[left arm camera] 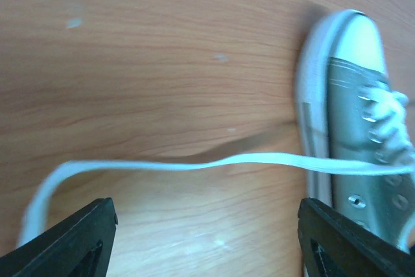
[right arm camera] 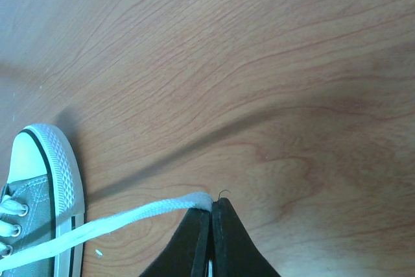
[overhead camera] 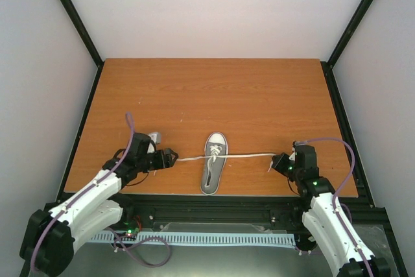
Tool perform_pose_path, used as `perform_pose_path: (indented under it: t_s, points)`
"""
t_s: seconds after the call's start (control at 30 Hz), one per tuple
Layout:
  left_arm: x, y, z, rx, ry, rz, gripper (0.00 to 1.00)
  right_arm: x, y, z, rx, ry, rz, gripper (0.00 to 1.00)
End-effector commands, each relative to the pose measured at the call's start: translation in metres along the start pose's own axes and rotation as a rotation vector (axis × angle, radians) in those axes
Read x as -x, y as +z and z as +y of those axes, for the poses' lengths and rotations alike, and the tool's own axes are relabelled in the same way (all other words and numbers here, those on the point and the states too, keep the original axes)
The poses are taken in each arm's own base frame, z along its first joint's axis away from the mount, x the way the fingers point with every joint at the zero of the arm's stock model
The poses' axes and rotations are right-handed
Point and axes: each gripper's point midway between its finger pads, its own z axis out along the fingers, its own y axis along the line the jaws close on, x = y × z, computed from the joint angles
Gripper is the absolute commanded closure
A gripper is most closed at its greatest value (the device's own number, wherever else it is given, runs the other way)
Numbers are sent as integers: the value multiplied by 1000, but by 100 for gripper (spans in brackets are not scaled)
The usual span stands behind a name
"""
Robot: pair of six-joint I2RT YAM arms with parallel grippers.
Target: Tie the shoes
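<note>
The grey sneaker (overhead camera: 214, 163) with a white toe cap lies in the middle near the table's front edge, toe pointing away. Its white laces run out to both sides. My left gripper (overhead camera: 174, 157) stands open just left of the shoe (left arm camera: 363, 128). The left lace (left arm camera: 194, 165) hangs loose across the gap in front of my open left gripper (left arm camera: 207, 215), touching neither finger. My right gripper (overhead camera: 277, 162) is shut on the end of the right lace (right arm camera: 130, 215), which stretches taut from the shoe (right arm camera: 39, 186) to the pinched tips of the right gripper (right arm camera: 212, 202).
The wooden table (overhead camera: 214, 95) is fenced by black frame rails (overhead camera: 340, 121) left and right, with white walls behind. A black rail and a light-blue cable chain (overhead camera: 194, 238) run along the near edge between the arm bases.
</note>
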Motion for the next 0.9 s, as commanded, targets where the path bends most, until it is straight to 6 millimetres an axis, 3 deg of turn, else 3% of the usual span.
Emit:
perform_pose_path:
  t_s: [0.0,0.13,0.43,0.6,0.73,0.87]
  points:
    - [23,-4,-67,-220,274,-88,22,6,0,12,54,-14,-9,97]
    - [14,4,-89,-287,449,-84,23,7,0,17,76,-15,-10,97]
    - [-1,23,-107,-324,636,-51,28,5,-1,22,104,-19,2,97]
    - [-5,39,-106,-288,685,-16,30,5,-1,23,111,-29,5,97]
    - [1,44,-109,-266,719,-19,38,5,-1,25,117,-37,9,97]
    - [-6,50,-109,-288,725,26,45,5,-2,25,118,-43,12,97]
